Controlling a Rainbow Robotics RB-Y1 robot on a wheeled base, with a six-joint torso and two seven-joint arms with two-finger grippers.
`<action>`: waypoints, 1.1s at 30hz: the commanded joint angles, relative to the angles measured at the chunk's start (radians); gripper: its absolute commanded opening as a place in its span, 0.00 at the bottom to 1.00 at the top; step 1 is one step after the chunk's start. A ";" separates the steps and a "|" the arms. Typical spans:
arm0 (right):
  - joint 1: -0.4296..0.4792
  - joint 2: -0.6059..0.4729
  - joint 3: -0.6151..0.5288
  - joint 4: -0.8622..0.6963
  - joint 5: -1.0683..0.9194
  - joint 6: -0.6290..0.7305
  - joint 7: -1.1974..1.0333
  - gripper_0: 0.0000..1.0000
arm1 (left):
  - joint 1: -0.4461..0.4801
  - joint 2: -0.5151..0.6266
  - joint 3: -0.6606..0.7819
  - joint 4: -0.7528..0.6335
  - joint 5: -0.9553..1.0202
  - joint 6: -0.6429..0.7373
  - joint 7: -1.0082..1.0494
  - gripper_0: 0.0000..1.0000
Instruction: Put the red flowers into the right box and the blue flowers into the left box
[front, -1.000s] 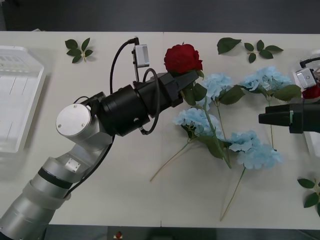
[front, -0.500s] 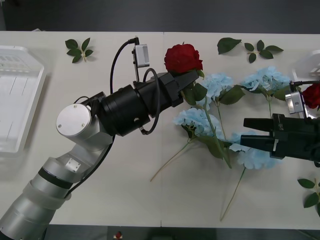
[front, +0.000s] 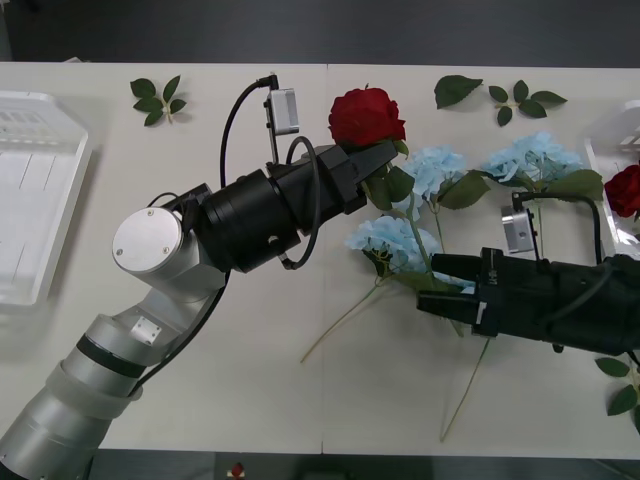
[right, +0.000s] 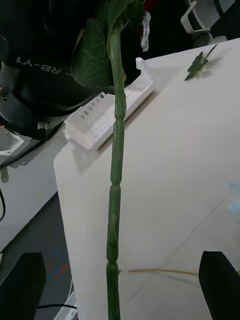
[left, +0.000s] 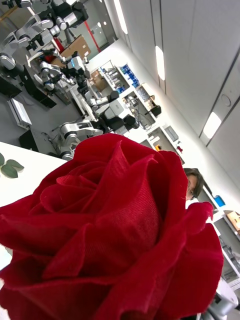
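My left gripper (front: 375, 160) is shut on a red flower (front: 366, 117), holding the bloom up above the table; the same bloom (left: 115, 235) shows close up in the left wrist view. Its green stem (right: 115, 200) hangs between the black fingers (right: 22, 285) of my open right gripper (right: 120, 282), which reaches in from the right (front: 432, 285) without touching it. Blue flowers (front: 435, 165) (front: 530, 155) (front: 385, 238) lie on the table around it. Another red flower (front: 625, 190) lies in the right box (front: 605, 130). The left box (front: 40, 200) sits at the far left.
Loose green leaf sprigs lie at the back left (front: 158, 98), the back right (front: 520, 100) and the front right (front: 625, 385). A large single leaf (front: 455, 90) lies near the back. The table's front edge (front: 320, 452) runs below both arms.
My right arm has swept left from the right box to the hanging stem, over the blue flowers. The left arm and its rose have not moved.
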 joint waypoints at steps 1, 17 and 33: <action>-0.036 0.065 0.021 -0.034 0.013 -0.044 0.017 0.88 | -0.029 0.003 -0.015 -0.019 0.005 -0.003 -0.022 0.00; -0.064 0.122 0.050 -0.034 0.071 -0.093 0.017 0.00 | -0.026 0.014 -0.015 -0.019 0.008 -0.003 -0.022 0.00; -0.066 0.113 0.052 -0.034 0.071 -0.122 0.017 0.00 | 0.000 0.143 -0.015 -0.020 0.071 0.100 -0.024 1.00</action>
